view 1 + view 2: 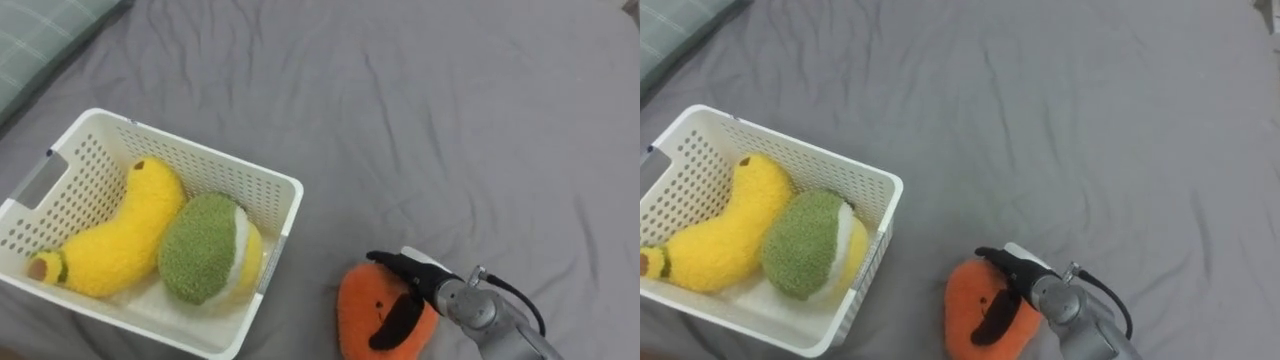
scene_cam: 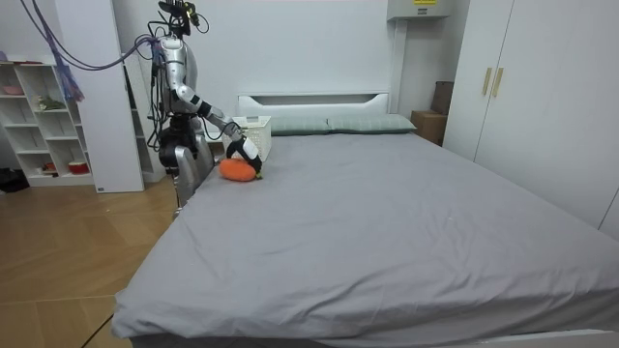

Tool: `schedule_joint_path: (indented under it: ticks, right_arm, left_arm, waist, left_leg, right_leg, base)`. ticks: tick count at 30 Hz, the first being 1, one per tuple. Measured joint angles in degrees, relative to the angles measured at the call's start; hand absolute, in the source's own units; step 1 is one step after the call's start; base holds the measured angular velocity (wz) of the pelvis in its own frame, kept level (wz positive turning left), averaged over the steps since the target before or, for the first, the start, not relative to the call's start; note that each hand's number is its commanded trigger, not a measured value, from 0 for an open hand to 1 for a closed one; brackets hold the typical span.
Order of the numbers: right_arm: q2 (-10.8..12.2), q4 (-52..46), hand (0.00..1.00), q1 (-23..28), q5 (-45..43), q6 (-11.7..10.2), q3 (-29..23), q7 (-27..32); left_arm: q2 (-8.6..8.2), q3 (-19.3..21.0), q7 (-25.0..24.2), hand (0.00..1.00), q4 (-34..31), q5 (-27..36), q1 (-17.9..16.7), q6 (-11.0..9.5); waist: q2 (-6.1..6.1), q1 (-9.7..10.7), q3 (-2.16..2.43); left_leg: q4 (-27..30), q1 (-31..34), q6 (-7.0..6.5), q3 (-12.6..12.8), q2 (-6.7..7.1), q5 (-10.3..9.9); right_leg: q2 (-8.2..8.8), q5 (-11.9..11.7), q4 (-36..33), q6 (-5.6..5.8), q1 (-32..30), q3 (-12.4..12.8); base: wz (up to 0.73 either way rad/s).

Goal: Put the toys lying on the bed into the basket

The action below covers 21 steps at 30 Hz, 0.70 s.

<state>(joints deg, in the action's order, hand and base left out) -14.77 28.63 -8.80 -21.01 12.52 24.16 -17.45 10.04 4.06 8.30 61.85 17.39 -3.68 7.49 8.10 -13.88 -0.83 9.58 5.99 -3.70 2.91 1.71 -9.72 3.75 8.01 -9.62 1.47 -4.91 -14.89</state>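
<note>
An orange plush toy [image 1: 362, 312] lies on the grey bed sheet just right of a white perforated basket [image 1: 205, 160]. My right hand [image 1: 432, 283] comes in from the lower right and is open over the toy, one dark finger over its top and the other over its front. Inside the basket lie a yellow banana plush [image 1: 125, 228] and a round green, white and yellow plush [image 1: 203, 250]. In the room view I stand at the bed's head corner, the right arm reaching to the orange toy [image 2: 237, 170] beside the basket [image 2: 253, 130].
A green checked pillow [image 1: 40, 40] lies at the upper left beyond the basket. Wide bare grey sheet [image 1: 470, 120] stretches ahead and to the right. The room view has a white shelf unit [image 2: 39, 126] behind me and wardrobes [image 2: 542, 87] across the bed.
</note>
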Motion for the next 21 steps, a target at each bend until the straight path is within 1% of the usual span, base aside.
schedule_joint_path:
  ticks: [1,2,3,5,6,8,11,16,21]
  right_arm:
    - [0.0,0.1,0.37,0.0,-0.1,0.0,0.0,0.3]
    - [0.0,0.2,0.50,0.0,-1.0,0.0,0.0,0.6]
    - [0.0,0.3,0.56,0.0,-1.6,-0.1,0.0,0.8]
    - [0.4,1.0,0.89,0.0,-4.2,-0.3,0.0,2.1]
    - [0.7,1.6,1.00,0.0,-4.8,-0.5,-0.1,2.5]
    - [1.5,3.2,1.00,-0.2,-8.2,-1.1,-0.3,4.2]
    - [2.1,5.8,1.00,-0.9,-10.2,-1.9,-0.3,6.1]
    - [3.2,9.1,1.00,-1.5,-10.8,-2.1,-0.4,7.5]
    - [3.4,8.6,1.00,-1.1,-10.8,-2.5,-0.4,7.7]
  left_arm:
    - [0.00,0.0,0.1,0.00,0.0,0.1,0.0,0.0]
    - [0.00,-0.1,0.2,0.00,0.0,0.6,-0.1,0.0]
    - [0.00,-0.1,0.3,0.00,0.0,0.9,-0.1,0.0]
    - [0.01,-0.8,1.4,0.00,0.0,1.1,-0.4,0.0]
    - [0.00,-0.9,1.5,0.00,0.0,1.1,-0.6,0.0]
    - [0.00,-0.8,1.6,0.00,0.0,1.1,-1.0,0.0]
    - [0.01,-0.8,1.6,0.00,0.0,1.1,-1.6,0.0]
    - [0.01,-0.7,1.6,0.00,-0.1,1.1,-2.4,0.0]
    - [0.03,0.0,1.3,0.00,-1.1,0.7,-3.1,0.1]
  waist:
    - [-0.02,-0.1,-0.01]
    - [-0.20,-0.1,-0.13]
    - [-0.24,-0.2,-0.15]
    - [-0.42,-0.4,-0.21]
    - [-0.50,-0.5,-0.21]
    - [-0.57,-0.7,-0.17]
    - [-0.77,-0.8,-0.20]
    - [-0.91,-1.0,-0.15]
    - [-0.98,-0.9,-0.14]
  left_leg:
    - [0.0,0.0,0.00,0.0,0.00,0.0]
    - [0.1,0.0,0.00,-0.1,0.01,0.0]
    - [0.1,0.0,0.00,-0.1,0.02,0.0]
    - [0.1,-0.1,0.00,-0.1,0.02,0.0]
    - [0.1,-0.1,0.00,-0.1,0.02,0.0]
    - [0.1,-0.2,0.01,-0.1,0.03,0.0]
    - [0.1,-0.2,0.01,-0.6,0.08,0.0]
    - [0.1,-0.5,0.02,-0.9,0.10,0.0]
    - [0.1,-0.5,0.02,-1.0,0.11,0.0]
  right_leg:
    - [0.01,0.0,0.0,0.00,0.0,-0.1]
    - [0.04,0.0,0.0,-0.01,0.1,-0.2]
    - [0.04,0.0,0.0,-0.01,0.1,-0.2]
    - [0.03,0.0,0.0,-0.01,0.2,-0.2]
    - [0.03,0.0,0.0,-0.01,0.2,-0.2]
    - [0.05,0.0,0.0,-0.01,0.3,-0.3]
    - [0.09,0.0,0.0,0.00,0.5,-0.9]
    - [0.06,0.0,0.1,0.00,0.9,-1.1]
    - [0.09,0.0,0.1,0.00,0.9,-1.1]
  base:
    - [0.00]
    - [0.00]
    - [0.00]
    - [0.00]
    - [0.00]
    - [0.00]
    - [0.05]
    - [0.03]
    - [0.00]
